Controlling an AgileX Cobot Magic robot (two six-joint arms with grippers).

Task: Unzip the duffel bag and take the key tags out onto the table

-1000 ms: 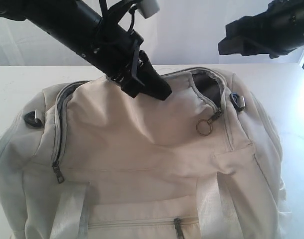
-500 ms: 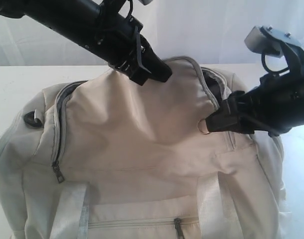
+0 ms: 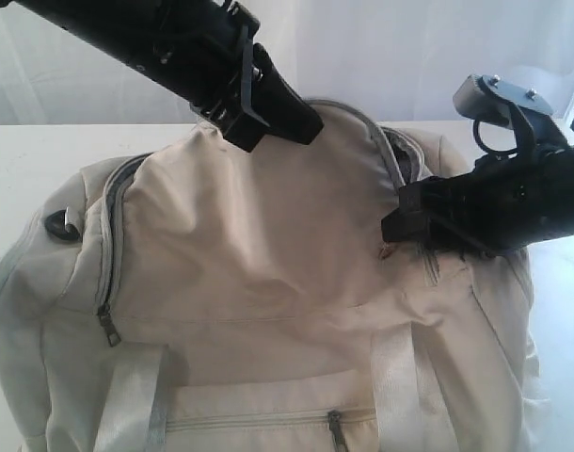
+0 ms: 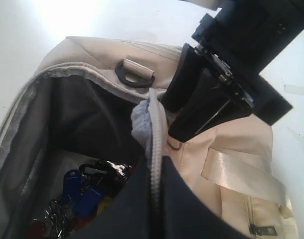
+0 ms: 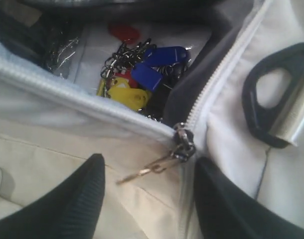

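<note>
Holding the duffel bag (image 3: 268,254) flap raised, left gripper (image 3: 306,127) clamped on its zipper edge.
Right gripper (image 5: 147,191), jaws apart and holding nothing, straddles the right-end zipper pull (image 5: 184,144); key tags (image 5: 142,74) lie inside.

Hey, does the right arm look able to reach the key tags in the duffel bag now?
Probably yes: the left gripper holds the duffel bag flap up, and the key tags lie exposed just beyond the open right gripper.

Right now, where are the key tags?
In both wrist views the key tags lie inside the duffel bag, under the open zipper beside the right gripper.
</note>
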